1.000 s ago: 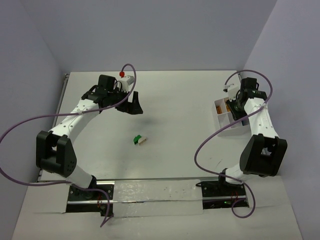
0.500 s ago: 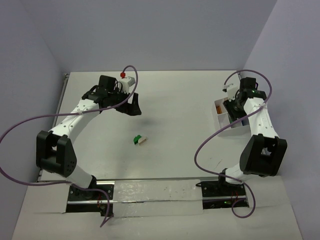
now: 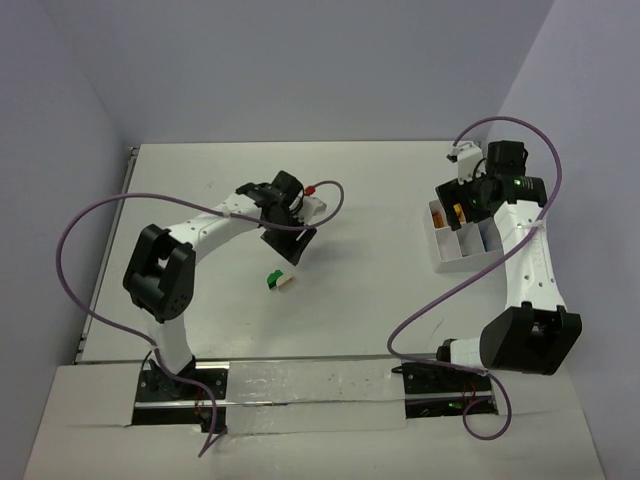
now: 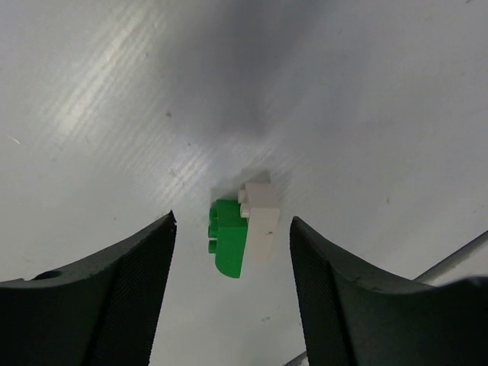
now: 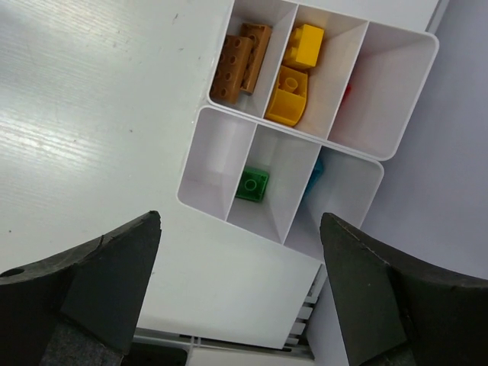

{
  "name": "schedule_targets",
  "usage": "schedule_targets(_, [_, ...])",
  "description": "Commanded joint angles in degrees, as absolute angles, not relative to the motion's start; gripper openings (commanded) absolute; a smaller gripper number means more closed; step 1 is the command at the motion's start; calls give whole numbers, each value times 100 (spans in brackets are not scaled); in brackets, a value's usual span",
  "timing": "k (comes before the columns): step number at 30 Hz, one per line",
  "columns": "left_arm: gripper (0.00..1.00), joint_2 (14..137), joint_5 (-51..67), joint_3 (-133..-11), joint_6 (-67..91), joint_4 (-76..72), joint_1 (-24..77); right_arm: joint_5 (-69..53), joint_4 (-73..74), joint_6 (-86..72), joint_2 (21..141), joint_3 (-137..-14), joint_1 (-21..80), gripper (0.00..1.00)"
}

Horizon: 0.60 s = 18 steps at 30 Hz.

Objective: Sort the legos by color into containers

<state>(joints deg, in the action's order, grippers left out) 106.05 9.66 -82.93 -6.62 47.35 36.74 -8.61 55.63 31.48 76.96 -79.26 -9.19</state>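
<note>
**Item:** green brick (image 4: 229,245) and white brick (image 4: 261,219), touching side by side on the table (image 4: 366,91). They lie mid-scene, well apart from the trays at the far right. They look clipped together.

**Left gripper** (image 4: 232,221): spread wide and empty, one finger either side of the pair. A second ago it hung higher and a little further back. It has swung in over the pair, so the next pick looks lined up.

**Right gripper** (image 5: 240,221): spread and empty, hanging above the trays (image 5: 213,164).

**Tray contents:** one tray holds brown bricks (image 5: 240,61), yellow bricks (image 5: 293,80) and a glimpse of a red piece (image 5: 347,91). The other has an empty slot, a second green brick (image 5: 252,184) and a teal piece (image 5: 315,179). You likely need that empty slot for white.
</note>
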Motion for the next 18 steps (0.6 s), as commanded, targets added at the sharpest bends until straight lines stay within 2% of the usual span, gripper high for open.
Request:
schedule_targets(1, [65,10635,589,-8508,-626,5320,3804,-978,5610,3045,7541,-7796,-905,92])
schedule_targets(7, [62,10714,527,-8338,-685,5344,4067,-984,5476,3102,7532,-7594,-905,92])
schedule_targets(12, [54,11084,615,-8580,-698,5548,4149,-967,5432,3156,7510,-7506,-905,92])
schedule_targets(18, [54,11447,442,-8810,-624,5690,4175,-991,5423,3182,7480,-7476,-905,92])
